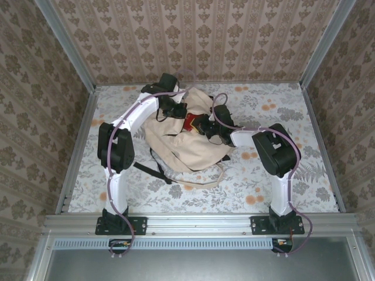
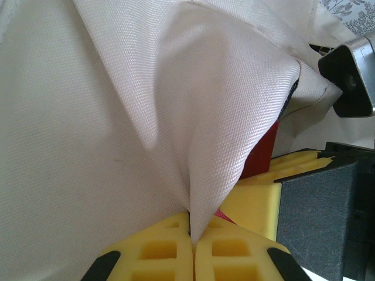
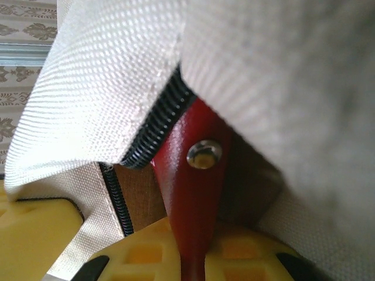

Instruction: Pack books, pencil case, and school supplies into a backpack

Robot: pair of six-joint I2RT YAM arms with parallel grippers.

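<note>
cream canvas backpack (image 1: 184, 146) limp on the floral table (image 1: 281, 117), small flat red item (image 1: 190, 123) edge-up at its black-zippered mouth

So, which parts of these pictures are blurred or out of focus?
Right wrist: the backpack is blurred at right, its zipper and the red item sharp. Left wrist: weave crisp in the middle. Top external: even light, nothing blurred.

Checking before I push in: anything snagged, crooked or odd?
Nothing stands out. The left tool pinches a fold of the backpack; the right tool grips the red item on edge at the zipper opening. No tears or spills.
</note>
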